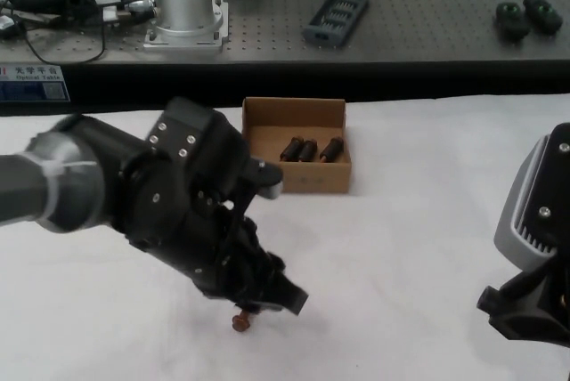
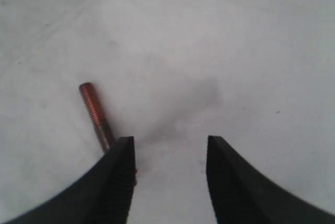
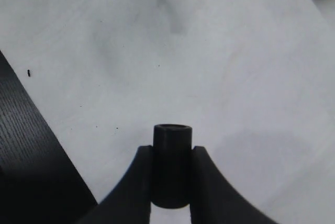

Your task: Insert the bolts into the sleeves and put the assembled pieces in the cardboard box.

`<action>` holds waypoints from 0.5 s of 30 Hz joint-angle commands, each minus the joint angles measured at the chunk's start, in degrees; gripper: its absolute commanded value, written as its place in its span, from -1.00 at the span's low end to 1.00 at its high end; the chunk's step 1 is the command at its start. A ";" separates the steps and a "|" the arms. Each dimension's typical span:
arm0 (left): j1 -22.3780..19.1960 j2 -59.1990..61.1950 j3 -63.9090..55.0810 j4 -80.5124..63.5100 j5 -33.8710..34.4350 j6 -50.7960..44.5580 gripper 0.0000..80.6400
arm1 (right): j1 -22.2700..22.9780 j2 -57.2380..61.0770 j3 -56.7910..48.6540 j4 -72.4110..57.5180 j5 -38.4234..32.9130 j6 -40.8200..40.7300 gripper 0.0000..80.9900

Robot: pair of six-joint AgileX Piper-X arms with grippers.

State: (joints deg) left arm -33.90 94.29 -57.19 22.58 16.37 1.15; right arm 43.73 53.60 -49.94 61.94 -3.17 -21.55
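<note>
Just outside the left gripper (image 2: 170, 141) — the bolt (image 2: 96, 114).

The open-topped cardboard box (image 1: 267, 114) holds three dark assembled pieces (image 1: 307, 149) lying side by side. A copper-coloured threaded bolt (image 2: 96, 114) lies flat, well apart from the box on its near side. A black sleeve (image 3: 171, 166), hollow end showing, sits pinched in the right gripper (image 3: 171, 153), far from the box.
</note>
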 commanded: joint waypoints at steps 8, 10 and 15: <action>-0.20 3.03 -0.85 -0.99 -6.66 3.87 -0.18 | -0.23 -0.47 -0.09 -0.15 -0.39 -2.92 -0.95; -0.20 3.50 -0.85 -1.67 -6.76 4.04 -0.18 | -0.23 -0.47 -0.09 -0.15 -0.80 -2.91 -0.95; -0.20 5.80 -0.85 -1.68 -6.76 4.04 -0.18 | -0.23 -0.47 -0.09 -0.15 -2.80 -2.91 -0.95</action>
State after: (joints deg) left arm -33.96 99.62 -57.57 20.81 10.10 4.52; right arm 43.73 53.60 -49.94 61.94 -4.65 -24.03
